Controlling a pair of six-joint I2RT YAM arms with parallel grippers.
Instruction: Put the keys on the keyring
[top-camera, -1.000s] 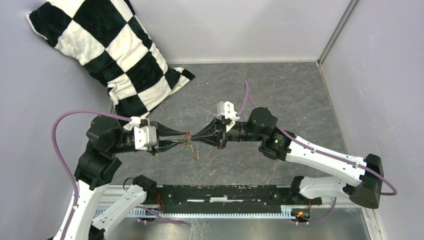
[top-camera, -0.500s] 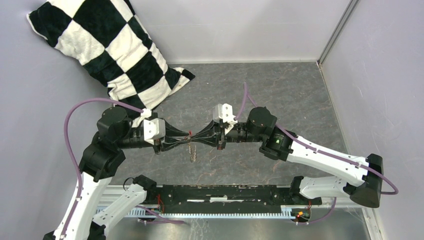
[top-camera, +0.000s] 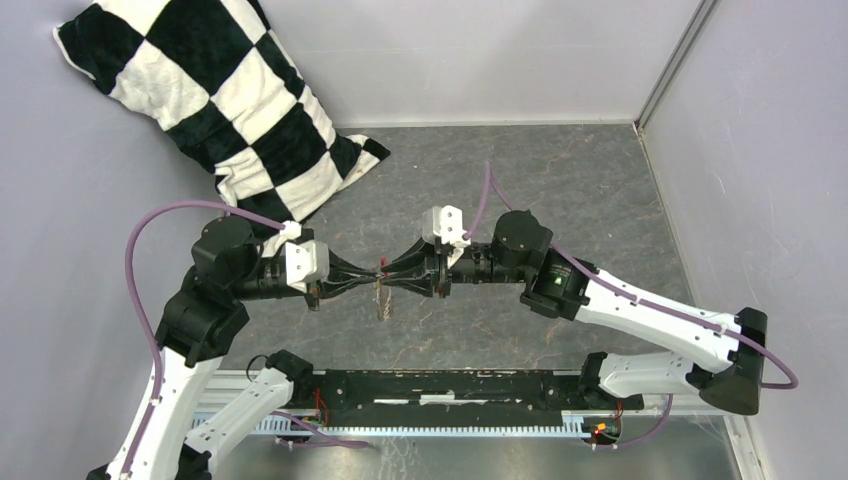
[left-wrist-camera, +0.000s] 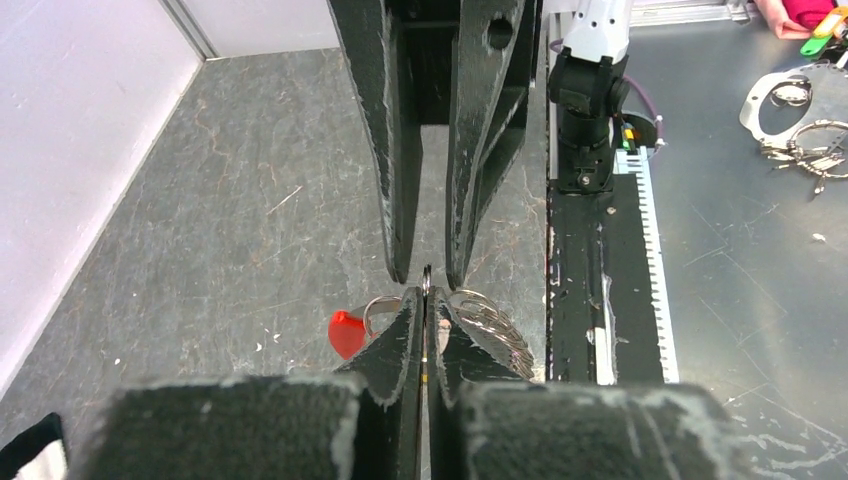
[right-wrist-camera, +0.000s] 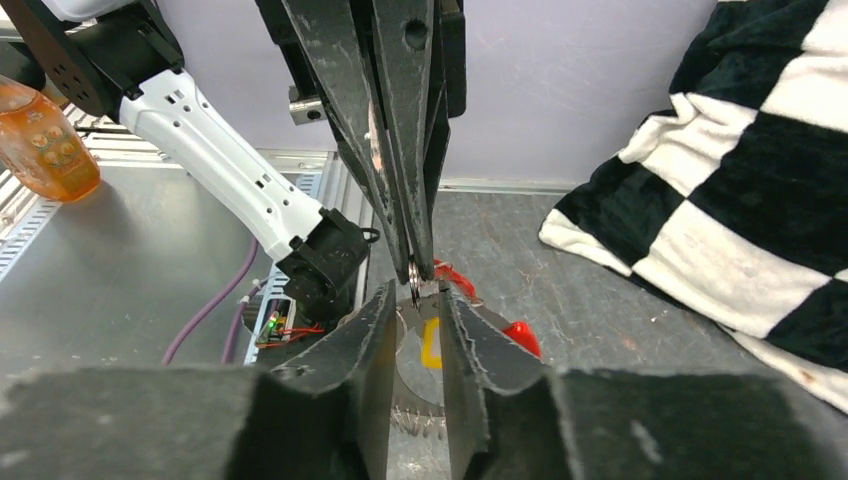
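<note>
Left wrist view shows the left gripper (left-wrist-camera: 426, 298) pinched tight on the keyring (top-camera: 381, 295), which hangs mid-frame where both arms meet. The right gripper (right-wrist-camera: 417, 292) faces it with only a narrow gap. The red key (left-wrist-camera: 345, 332) and yellow key (right-wrist-camera: 430, 345) dangle just beneath. Whether either is threaded I cannot tell, so threading looks under way, not finished. The worktop (top-camera: 560, 180) is scuffed grey, the walls pale lilac, with a checkered pillow (top-camera: 200, 100) upper left.

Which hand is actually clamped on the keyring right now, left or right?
The left hand: it is pinched shut on the keyring. The right hand shows a clear gap between its tips.
</note>
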